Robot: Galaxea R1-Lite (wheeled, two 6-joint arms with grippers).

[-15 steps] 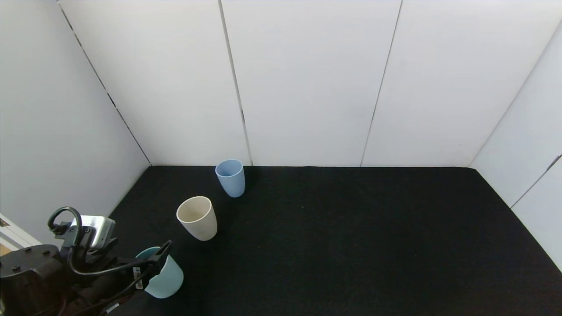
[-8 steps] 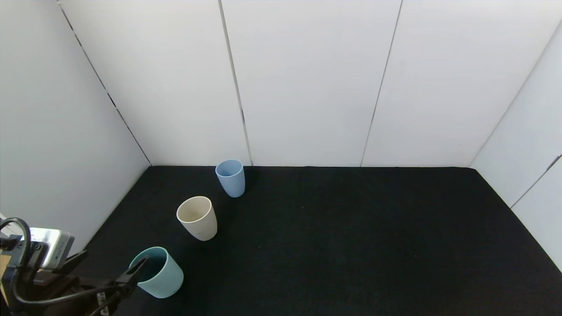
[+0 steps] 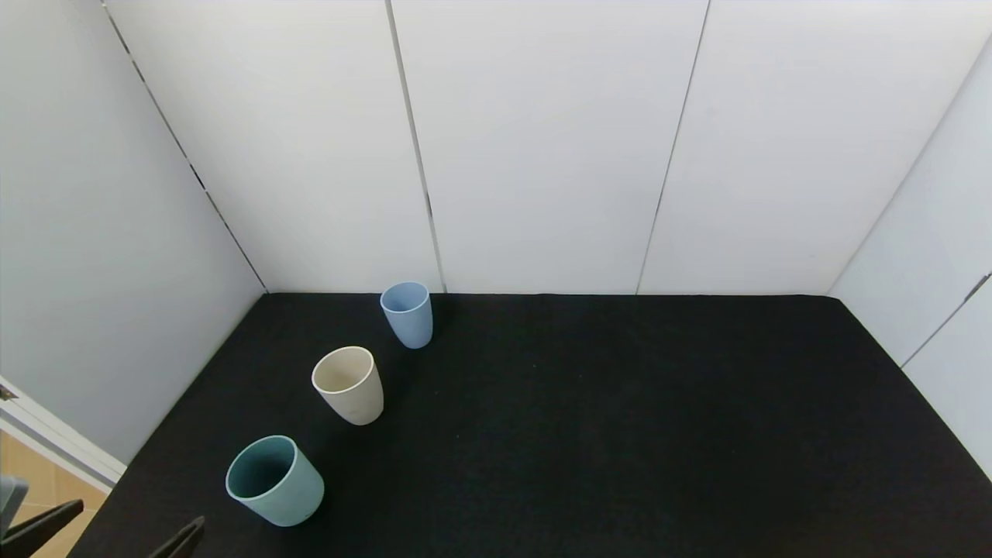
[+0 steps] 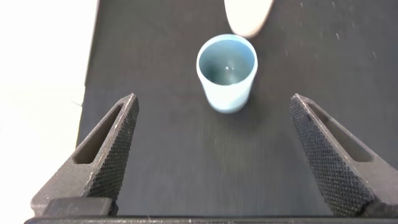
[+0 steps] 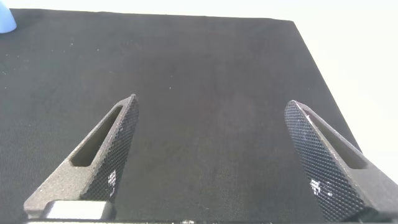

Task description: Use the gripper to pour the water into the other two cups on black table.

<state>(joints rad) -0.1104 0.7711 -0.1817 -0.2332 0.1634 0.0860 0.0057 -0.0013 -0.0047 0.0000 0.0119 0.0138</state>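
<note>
Three tumblers stand upright in a row on the left of the black table (image 3: 620,434). They are the light blue cup (image 3: 406,314) at the back, the beige cup (image 3: 349,385) in the middle, and a pale teal cup (image 3: 273,480) with a dark teal inside nearest me. My left gripper (image 3: 139,513) is open and empty at the near left corner, only its fingertips showing. In the left wrist view the left gripper (image 4: 214,97) is short of the teal cup (image 4: 226,73), apart from it. The beige cup's base (image 4: 249,15) is beyond. My right gripper (image 5: 211,101) is open and empty over bare cloth.
White wall panels (image 3: 542,155) edge the table at the back and on both sides. The table's left edge (image 3: 101,496) lies beside my left gripper. A corner of the light blue cup (image 5: 6,18) shows far off in the right wrist view.
My left gripper has drawn back from around the teal cup toward the near left corner, almost out of the head view. The teal cup stays upright in place.
</note>
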